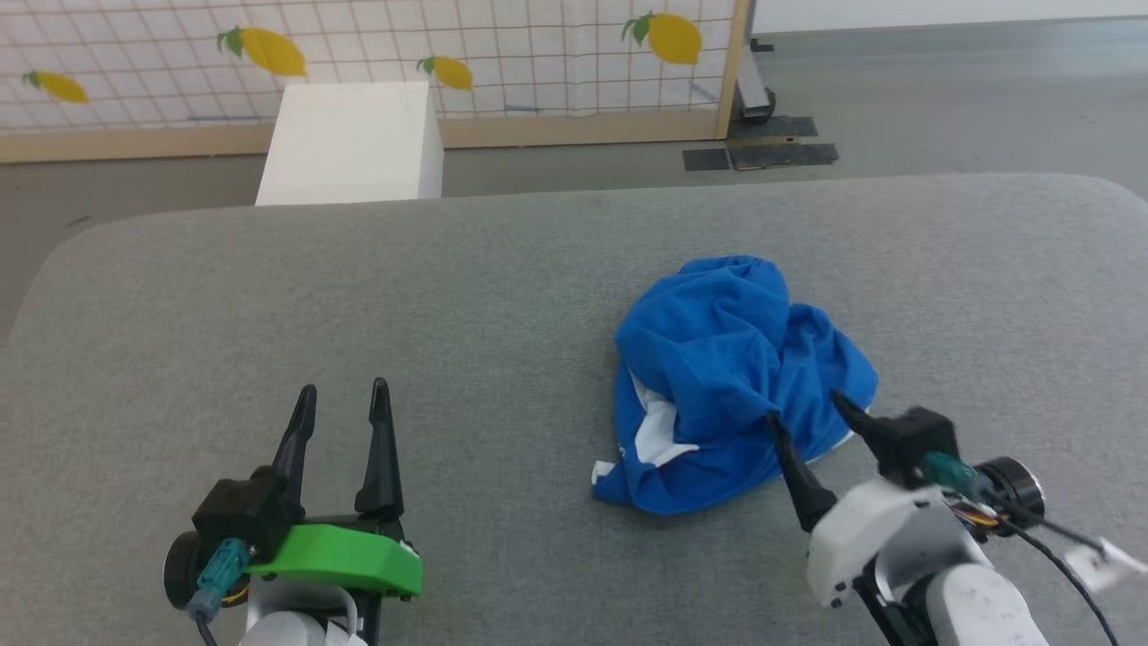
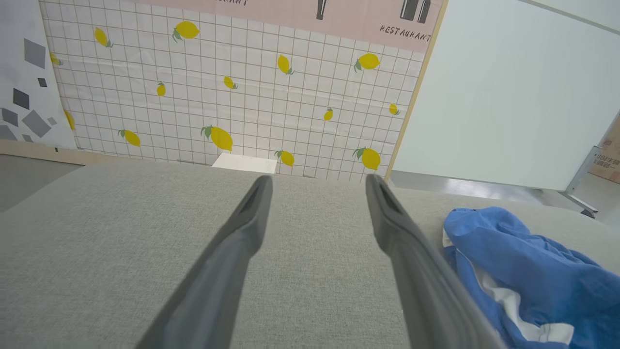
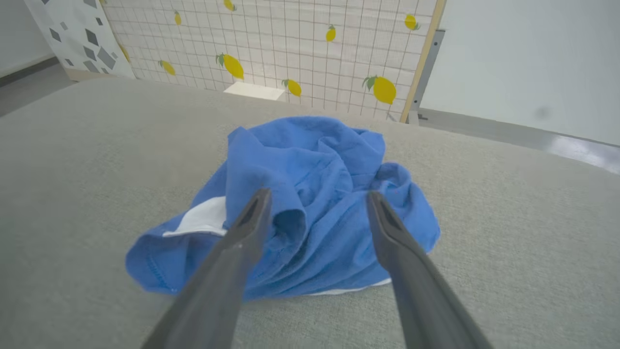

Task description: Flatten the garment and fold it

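Blue fabric, crumpled: the garment [image 1: 735,377] lies in a heap on the grey padded surface [image 1: 359,296], right of centre in the head view, with white trim [image 1: 659,429] showing among its near-left folds. The right gripper [image 1: 804,405] hangs at the heap's near edge, its two fingers spread wide and holding nothing; whether the tips touch cloth cannot be told. The left gripper [image 1: 343,388], likewise spread and empty, stands well apart to the left over bare surface. The step in hand appears to be the first grasp for flattening. You would do well to take a single outer edge, a hem or the waistband (neither clearly identifiable here), rather than biting into the bunched middle, where several layers would come up together. Close low, near the surface, on one layer; bring the left gripper across to a second edge point so the two can draw the cloth apart. Soft fabric may drag on the padded cover, so lift before spreading.
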Motion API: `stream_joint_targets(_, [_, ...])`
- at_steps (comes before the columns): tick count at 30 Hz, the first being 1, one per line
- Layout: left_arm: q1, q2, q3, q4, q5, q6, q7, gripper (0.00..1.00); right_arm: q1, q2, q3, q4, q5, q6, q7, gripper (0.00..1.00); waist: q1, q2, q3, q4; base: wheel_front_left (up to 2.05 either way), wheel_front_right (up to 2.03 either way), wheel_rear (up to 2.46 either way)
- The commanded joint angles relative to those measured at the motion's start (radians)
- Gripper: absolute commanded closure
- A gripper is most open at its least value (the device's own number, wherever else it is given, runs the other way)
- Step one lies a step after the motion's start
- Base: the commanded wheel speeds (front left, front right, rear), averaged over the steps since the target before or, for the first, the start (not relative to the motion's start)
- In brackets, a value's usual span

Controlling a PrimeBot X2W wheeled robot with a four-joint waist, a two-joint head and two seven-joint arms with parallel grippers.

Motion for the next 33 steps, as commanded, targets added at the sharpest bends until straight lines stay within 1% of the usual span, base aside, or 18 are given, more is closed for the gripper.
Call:
stream_joint_targets(1, [0.003,-0.007,0.008,0.001,0.009,-0.01,-0.004,0.0,-0.036,-0.011,0.012,0.026,0.008,-0.002,0.037,0.0,0.0001,0.0,0.019,0.027,0.0,0.0,0.0])
stream_joint_targets(3, [-0.004,-0.014,0.014,0.008,0.014,-0.021,-0.004,0.0,-0.074,-0.025,0.045,0.072,0.007,-0.002,0.1,0.0,0.0001,0.0,0.027,0.038,0.0,0.0,0.0])
stream_joint_targets(6, [-0.014,-0.023,0.019,0.014,0.018,-0.033,-0.004,0.0,-0.12,-0.028,0.07,0.123,0.017,-0.002,0.171,0.0,0.0001,0.0,0.037,0.052,0.0,0.0,0.0])
stream_joint_targets(7, [-0.018,-0.028,0.021,0.017,0.021,-0.038,-0.004,0.0,-0.144,-0.029,0.087,0.147,0.019,-0.002,0.217,0.0,0.0001,0.0,0.042,0.061,0.0,0.0,0.0])
stream_joint_targets(8, [-0.02,-0.03,0.021,0.019,0.023,-0.041,-0.004,0.0,-0.155,-0.028,0.086,0.156,0.019,-0.002,0.236,0.56,0.0001,0.0,0.044,0.065,0.0,0.0,0.0])
stream_joint_targets(9, [-0.022,-0.031,0.022,0.02,0.024,-0.043,-0.004,0.0,-0.164,-0.028,0.092,0.162,0.017,-0.002,0.248,0.93,0.0001,0.0,0.045,0.068,0.0,0.0,0.0])
stream_joint_targets(10, [-0.023,-0.033,0.022,0.022,0.025,-0.045,-0.004,0.0,-0.173,-0.028,0.099,0.165,0.017,-0.002,0.259,1.0,0.0001,0.0,0.047,0.072,0.0,0.0,0.0])
stream_joint_targets(13, [-0.024,-0.036,0.024,0.027,0.025,-0.049,-0.004,0.0,-0.191,-0.023,0.115,0.158,0.018,-0.002,0.265,1.0,0.0001,0.0,0.048,0.078,0.0,0.0,0.0])
stream_joint_targets(16, [-0.025,-0.037,0.026,0.031,0.025,-0.051,-0.004,0.0,-0.206,-0.016,0.156,0.13,0.038,-0.002,0.256,1.0,0.0001,0.0,0.045,0.08,0.0,0.0,0.0])
stream_joint_targets(20, [-0.024,-0.038,0.035,0.031,0.025,-0.052,-0.004,0.0,-0.265,-0.018,0.277,0.063,0.062,-0.002,0.223,1.0,0.0001,0.0,0.039,0.071,0.0,0.0,0.0])
stream_joint_targets(23, [-0.023,-0.039,0.04,0.033,0.028,-0.055,-0.004,0.0,-0.344,-0.017,0.373,0.017,0.092,-0.002,0.189,1.0,0.0001,0.0,0.035,0.062,0.0,0.0,0.0])
stream_joint_targets(27, [-0.028,-0.039,0.038,0.037,0.028,-0.057,-0.005,0.0,-0.458,-0.011,0.454,-0.037,0.14,-0.002,0.137,1.0,0.0001,0.0,0.034,0.058,0.0,0.0,0.0])
stream_joint_targets(31, [-0.028,-0.039,0.031,0.041,0.024,-0.055,-0.005,0.0,-0.535,0.0,0.443,-0.093,0.186,-0.002,0.085,1.0,0.0001,0.0,0.03,0.059,0.0,0.0,0.0])
stream_joint_targets(33, [-0.023,-0.039,0.027,0.044,0.024,-0.055,-0.005,0.0,-0.562,0.005,0.382,-0.124,0.192,-0.002,0.068,1.0,0.0001,0.0,0.026,0.059,0.0,0.0,0.0])
